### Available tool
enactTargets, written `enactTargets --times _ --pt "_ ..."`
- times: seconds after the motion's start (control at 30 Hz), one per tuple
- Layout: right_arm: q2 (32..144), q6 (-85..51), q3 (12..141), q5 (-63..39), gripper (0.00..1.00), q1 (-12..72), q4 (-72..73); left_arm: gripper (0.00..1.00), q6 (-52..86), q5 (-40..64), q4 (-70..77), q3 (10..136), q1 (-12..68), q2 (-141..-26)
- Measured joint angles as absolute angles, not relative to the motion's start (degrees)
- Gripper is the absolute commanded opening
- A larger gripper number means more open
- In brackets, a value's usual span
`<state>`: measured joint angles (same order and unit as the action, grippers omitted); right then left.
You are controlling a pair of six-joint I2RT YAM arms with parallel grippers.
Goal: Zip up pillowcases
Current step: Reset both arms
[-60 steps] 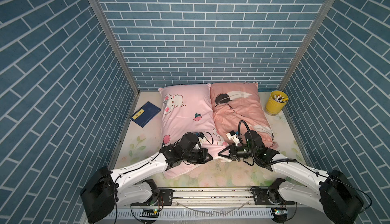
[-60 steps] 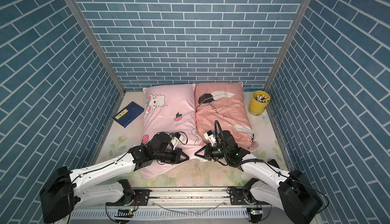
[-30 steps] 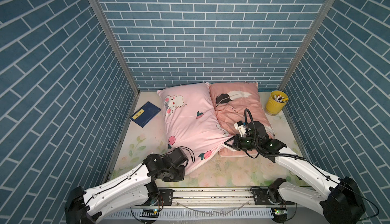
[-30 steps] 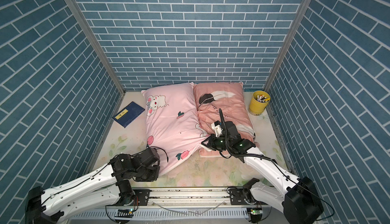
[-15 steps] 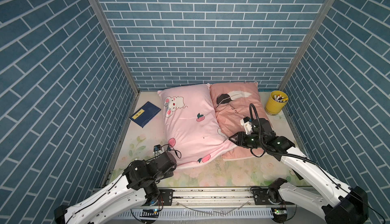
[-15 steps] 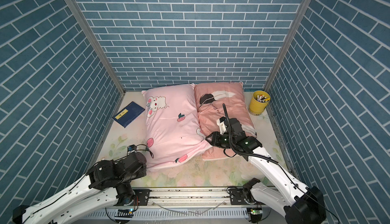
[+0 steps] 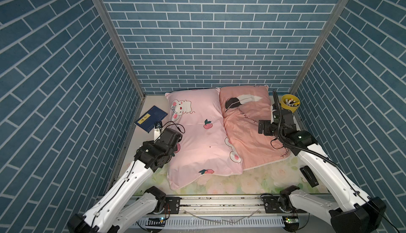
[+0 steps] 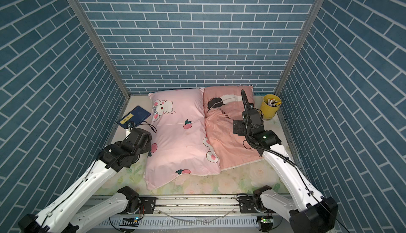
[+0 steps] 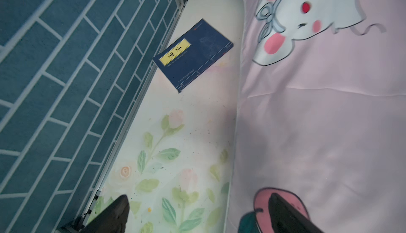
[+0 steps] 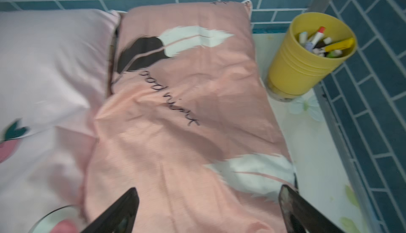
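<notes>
Both hands are empty, so I judge this a pause between grips; I see no zipper or pull tab in any view and cannot tell whether either case is closed. To do this step well, I would keep the hands clear of the cloth and move slowly along the pillowcases' edges until the wrist views show a seam; then one hand pins the fabric beside the zip while the other takes the tab, so the cloth does not bunch.

My left hand point(image 9: 197, 196) is spread wide and holds nothing; its fingers point(image 9: 114, 214) straddle the long edge of the bunny pillowcase point(image 9: 329, 111), one over the flowered tabletop point(image 9: 175, 144) and one over a peach print; whether that one touches the cloth I cannot tell. The case stretches ahead of this hand, and a blue book point(image 9: 193, 54) lies farther ahead, just off the case's outer side.

My right hand point(image 10: 208, 189) is equally wide and empty; the feather pillowcase point(image 10: 186, 111) lies beneath it and runs on ahead between its fingers point(image 10: 123, 210), apparently untouched. A yellow cup point(image 10: 307, 63) of pens stands ahead on its outer side, close to that case's far corner. In both top views, the two cases lie side by side, touching.
</notes>
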<state>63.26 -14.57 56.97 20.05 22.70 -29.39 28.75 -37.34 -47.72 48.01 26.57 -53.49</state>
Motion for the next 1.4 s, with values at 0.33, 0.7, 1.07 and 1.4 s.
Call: enactTargets --times 0.33,0.7,1.07,1.4 --pt "73.47 -6.00 35.07 21.91 0.99 7.75 0.51 1.00 12.78 -35.92 -13.04 35.75 14.48 -68.77" --pt "80.58 -3.14 24.69 17.10 0.99 4.32 33.93 0.99 2.28 -28.03 19.99 27.31 10.44 -76.93" --pt "87.18 -5.76 20.82 10.13 0.99 -1.56 51.90 1.00 -1.89 -22.46 30.20 27.53 8.47 -80.36" --pt "87.22 -6.17 20.80 9.15 0.99 -2.17 52.73 1.00 -3.79 -20.53 39.29 26.00 7.11 -83.66"
